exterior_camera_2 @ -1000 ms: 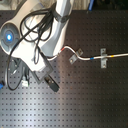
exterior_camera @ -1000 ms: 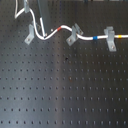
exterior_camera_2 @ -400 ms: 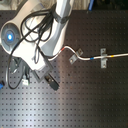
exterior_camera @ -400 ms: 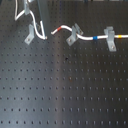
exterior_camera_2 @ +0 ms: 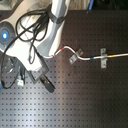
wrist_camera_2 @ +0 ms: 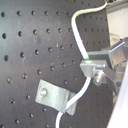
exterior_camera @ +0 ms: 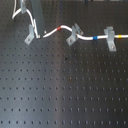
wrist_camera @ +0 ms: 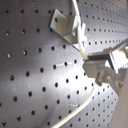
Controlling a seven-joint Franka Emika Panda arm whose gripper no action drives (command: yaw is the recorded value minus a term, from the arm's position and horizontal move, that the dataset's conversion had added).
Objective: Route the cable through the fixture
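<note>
The hand (wrist_camera_2: 92, 67) seems clamped on the cable (wrist_camera_2: 76, 35), at about one o'clock from the fixture (wrist_camera_2: 54, 95) on the perforated bench (wrist_camera_2: 25, 45).

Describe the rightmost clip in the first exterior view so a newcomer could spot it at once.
On the black perforated board, a white cable runs along a row of three grey clips. Follow it to the first exterior view's right end for the clip. It is broader and T-shaped, between the cable's blue band and yellow band.
</note>
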